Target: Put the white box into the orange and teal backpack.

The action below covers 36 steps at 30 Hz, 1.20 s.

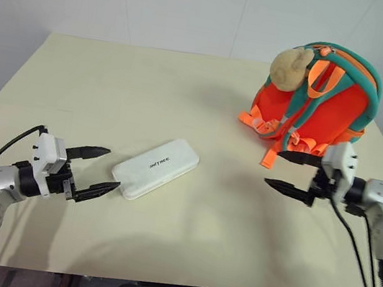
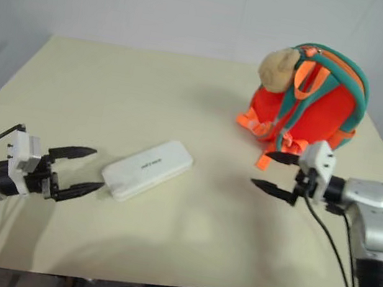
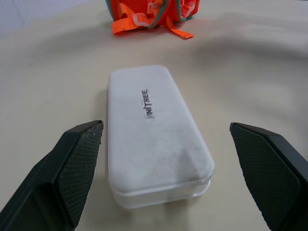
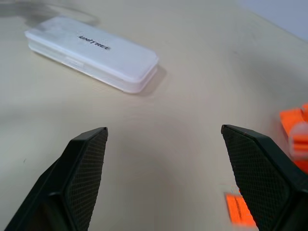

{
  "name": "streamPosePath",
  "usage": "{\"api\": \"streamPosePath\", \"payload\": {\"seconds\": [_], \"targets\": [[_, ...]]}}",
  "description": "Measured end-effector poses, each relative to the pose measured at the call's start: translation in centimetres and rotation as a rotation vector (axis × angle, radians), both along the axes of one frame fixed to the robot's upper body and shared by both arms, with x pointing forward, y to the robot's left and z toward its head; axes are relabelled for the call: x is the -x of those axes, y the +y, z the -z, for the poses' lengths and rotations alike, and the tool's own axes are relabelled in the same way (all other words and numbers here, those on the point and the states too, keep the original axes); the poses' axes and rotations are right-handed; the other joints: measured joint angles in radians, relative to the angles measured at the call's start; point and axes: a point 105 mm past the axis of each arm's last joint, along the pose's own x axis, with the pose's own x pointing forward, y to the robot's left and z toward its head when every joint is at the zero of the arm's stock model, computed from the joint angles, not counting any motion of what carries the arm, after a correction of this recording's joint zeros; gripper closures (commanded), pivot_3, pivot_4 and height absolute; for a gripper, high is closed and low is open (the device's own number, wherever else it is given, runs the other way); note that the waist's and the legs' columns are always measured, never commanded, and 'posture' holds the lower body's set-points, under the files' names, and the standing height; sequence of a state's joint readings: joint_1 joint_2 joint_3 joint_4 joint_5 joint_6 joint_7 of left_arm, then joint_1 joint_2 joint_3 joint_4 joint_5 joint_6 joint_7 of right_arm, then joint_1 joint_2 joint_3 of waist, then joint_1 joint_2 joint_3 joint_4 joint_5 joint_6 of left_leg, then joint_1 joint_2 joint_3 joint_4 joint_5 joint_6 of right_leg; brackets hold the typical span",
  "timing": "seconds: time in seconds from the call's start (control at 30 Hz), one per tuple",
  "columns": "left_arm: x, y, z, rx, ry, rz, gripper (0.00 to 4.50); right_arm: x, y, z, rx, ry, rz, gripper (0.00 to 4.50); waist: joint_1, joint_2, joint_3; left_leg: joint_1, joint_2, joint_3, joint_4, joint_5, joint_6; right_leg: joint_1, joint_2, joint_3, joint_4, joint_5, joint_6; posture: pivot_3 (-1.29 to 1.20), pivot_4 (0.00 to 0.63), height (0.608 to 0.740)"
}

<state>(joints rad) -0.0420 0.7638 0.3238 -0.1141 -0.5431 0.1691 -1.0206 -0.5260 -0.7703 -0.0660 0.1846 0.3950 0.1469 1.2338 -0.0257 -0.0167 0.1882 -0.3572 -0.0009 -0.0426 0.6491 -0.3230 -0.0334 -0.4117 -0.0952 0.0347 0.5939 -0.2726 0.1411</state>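
Note:
The white box (image 1: 155,168) lies flat on the cream table, slanted, with dark lettering on its lid. My left gripper (image 1: 105,170) stands open just left of the box's near end, its fingertips either side of that end without touching it; the left wrist view has the box (image 3: 153,130) lying between the two fingers. The orange and teal backpack (image 1: 324,99) stands upright at the table's far right, a tan plush toy (image 1: 292,67) on its top. My right gripper (image 1: 283,172) is open and empty, just in front of the backpack's straps, pointing toward the box (image 4: 91,52).
The cream table (image 1: 149,86) reaches to a white wall at the back. Its front edge runs just below my arms. Loose orange strap ends (image 1: 269,158) lie on the table in front of the backpack.

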Motion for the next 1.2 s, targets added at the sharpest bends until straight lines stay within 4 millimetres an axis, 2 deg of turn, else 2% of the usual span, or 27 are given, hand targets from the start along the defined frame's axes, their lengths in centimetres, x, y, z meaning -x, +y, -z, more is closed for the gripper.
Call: {"api": "streamPosePath", "payload": {"seconds": [0.03,0.17,0.37,0.43,0.47,0.63,0.83,1.0,1.2], "targets": [[0.3,0.6,0.3,-0.003,0.015,-0.03,0.56,-0.5,0.9,0.3,-0.004,0.008,-0.018,0.88,-0.004,0.0,0.0,0.0,0.0,0.0,-0.001,0.0,0.0,0.0,0.0,0.0,0.0,0.0,0.0,0.0,0.15,0.74],[1.4,2.0,1.3,-0.023,0.053,-0.126,1.79,-2.0,3.4,1.0,-0.005,0.013,-0.059,2.26,-0.006,0.0,0.0,-0.002,0.001,0.0,-0.001,0.0,-0.001,-0.002,0.0,0.0,0.002,0.0,0.0,0.0,0.15,0.74],[2.4,2.2,2.7,-0.042,0.103,-0.228,3.76,-4.6,6.4,1.1,-0.001,-0.003,-0.083,4.38,-0.002,0.0,0.0,-0.002,0.0,0.0,-0.001,-0.001,-0.001,-0.002,-0.002,-0.001,0.0,0.0,0.0,0.0,0.15,0.74],[2.5,1.8,3.2,-0.03,0.121,-0.258,4.41,-5.7,6.9,1.5,0.014,-0.004,-0.056,4.38,-0.002,0.0,0.0,-0.002,0.0,0.0,0.0,-0.001,-0.001,-0.002,-0.002,-0.001,0.0,0.0,0.0,0.0,0.15,0.74],[2.5,1.6,3.5,-0.022,0.135,-0.272,4.49,-6.2,7.1,1.8,0.02,-0.001,-0.043,4.38,-0.003,0.0,0.0,-0.002,0.0,0.0,0.0,-0.001,-0.001,-0.002,-0.002,-0.001,0.001,0.0,0.0,0.0,0.15,0.74],[2.7,0.2,5.1,0.0,0.208,-0.331,4.49,-8.0,8.5,3.4,0.046,0.024,0.001,4.38,-0.007,0.0,0.0,-0.002,0.0,0.0,-0.001,0.001,-0.004,-0.002,-0.001,-0.001,0.002,0.0,0.0,0.0,0.15,0.74],[2.5,-0.7,6.4,0.025,0.262,-0.383,4.49,-9.0,10.6,4.0,0.052,0.027,0.022,4.38,-0.013,0.0,0.0,-0.002,0.0,0.001,-0.001,0.002,-0.005,-0.002,-0.001,-0.001,0.002,0.0,0.0,0.0,0.15,0.74],[2.3,-1.5,6.5,0.055,0.262,-0.378,4.49,-9.6,12.5,4.1,0.037,0.029,0.039,4.38,-0.02,0.0,0.0,-0.002,0.0,0.0,-0.001,0.002,-0.006,-0.002,-0.001,-0.001,0.003,0.0,0.0,0.0,0.15,0.74],[1.7,-2.1,5.8,0.072,0.227,-0.356,4.49,-9.2,14.6,5.0,0.03,0.062,0.007,4.38,-0.028,0.0,0.0,-0.002,0.0,0.0,-0.001,0.002,-0.007,-0.002,-0.001,-0.002,0.003,0.0,0.0,0.0,0.15,0.74]]}}
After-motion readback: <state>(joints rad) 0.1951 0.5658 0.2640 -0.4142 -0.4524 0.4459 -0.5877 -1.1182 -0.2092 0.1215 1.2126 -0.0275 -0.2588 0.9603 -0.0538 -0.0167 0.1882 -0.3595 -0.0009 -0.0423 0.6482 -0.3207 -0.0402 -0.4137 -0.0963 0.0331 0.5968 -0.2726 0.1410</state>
